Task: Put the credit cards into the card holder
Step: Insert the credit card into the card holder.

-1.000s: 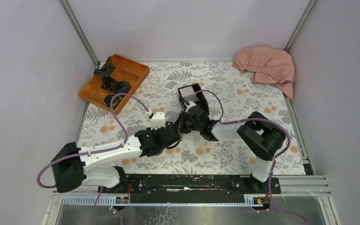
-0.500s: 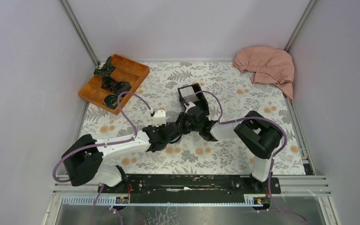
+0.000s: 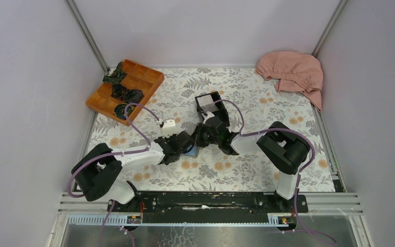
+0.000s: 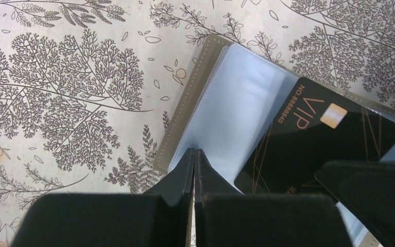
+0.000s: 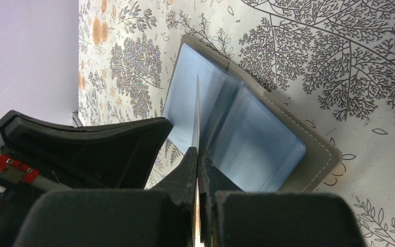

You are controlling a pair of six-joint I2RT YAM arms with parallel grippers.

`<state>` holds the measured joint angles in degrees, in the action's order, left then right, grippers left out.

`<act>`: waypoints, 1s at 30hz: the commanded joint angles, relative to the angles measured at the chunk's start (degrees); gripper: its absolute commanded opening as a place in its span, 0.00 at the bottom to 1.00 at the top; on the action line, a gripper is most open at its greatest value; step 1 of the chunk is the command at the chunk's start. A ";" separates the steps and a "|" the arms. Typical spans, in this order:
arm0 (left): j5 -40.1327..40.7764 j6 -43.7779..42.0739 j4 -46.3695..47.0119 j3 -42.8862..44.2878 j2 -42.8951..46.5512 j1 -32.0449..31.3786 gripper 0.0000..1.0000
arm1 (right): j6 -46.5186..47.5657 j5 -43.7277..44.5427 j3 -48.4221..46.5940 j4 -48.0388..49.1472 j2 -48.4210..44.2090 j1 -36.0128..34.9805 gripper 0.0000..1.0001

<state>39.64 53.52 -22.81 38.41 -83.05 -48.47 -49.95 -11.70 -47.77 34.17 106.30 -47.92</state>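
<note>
— Where was the wallet (image 4: 221, 103)?
— It lay open on the table (image 3: 252, 103), between both arms. Only the left wrist view showed the face of the black card (image 4: 298, 154) over it.
— And the grippers?
— The left gripper (image 4: 193, 153) was pressed together and empty. The right wrist view showed the right gripper (image 5: 196, 152) pinching that card edge-on.

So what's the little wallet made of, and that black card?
The card holder looks like matte grey leather or fake leather, with a stitched edge; its pockets look like clear shiny plastic. The black card looks like smooth plastic with gold print.
</note>
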 commanded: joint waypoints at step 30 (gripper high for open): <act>-3.15 1.71 10.09 -6.99 -3.24 1.11 0.00 | -8.45 2.06 6.50 8.98 -1.35 0.54 0.00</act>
<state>40.34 53.60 -9.43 33.78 -84.64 -46.54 -56.23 -11.46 -41.78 40.45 106.04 -47.83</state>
